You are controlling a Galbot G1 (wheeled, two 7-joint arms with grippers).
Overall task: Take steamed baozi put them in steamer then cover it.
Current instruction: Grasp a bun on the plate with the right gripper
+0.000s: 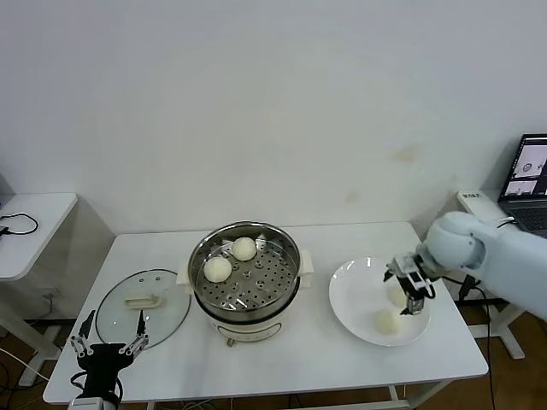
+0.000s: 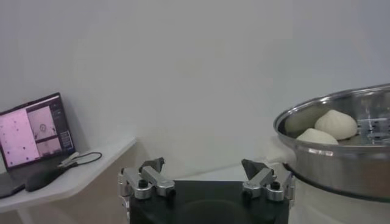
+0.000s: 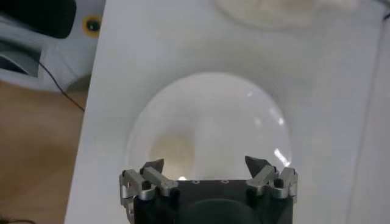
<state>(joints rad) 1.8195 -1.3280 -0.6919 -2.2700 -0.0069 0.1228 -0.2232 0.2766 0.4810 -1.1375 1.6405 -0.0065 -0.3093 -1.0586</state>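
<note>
Steamed baozi, small round cream-white dough buns: we count two [image 1: 244, 248] [image 1: 217, 269] lying on the perforated tray inside the round shiny stainless-steel steamer [image 1: 291, 286], side by side toward its left half. The left wrist view shows the same pair [image 2: 337, 123] just inside the steel rim [image 2: 329, 159]. We take this steamer, standing at the middle of the white table [image 1: 282, 359], as our landmark.

To the right of the steamer, near but not touching it, we list a flat round white plate [image 1: 350, 299]. One more bun [image 1: 386, 321] lies on it, on the side nearer the robot. Another pale bun [image 1: 395, 295] sits just under the right gripper, partly hidden by it. In the right wrist view the plate [image 3: 244, 109] fills the middle, with a cream bun [image 3: 172, 152] on it.

Right gripper [image 1: 414, 295]: it hangs over the plate, fingers spread wide apart and holding nothing.

To the left of the steamer we list the round clear glass cover [image 1: 111, 320] with steel rim and cream-white rectangular handle [image 1: 143, 300], lying flat on the table, its edge close by the steamer's base.

Left gripper [image 1: 109, 343]: it sits at the table's near edge, beside the cover on the far side from the steamer, fingers spread and empty.

Beyond the table, further right of the steamer than the plate, we note an open laptop [image 1: 532, 179] on a side desk.
</note>
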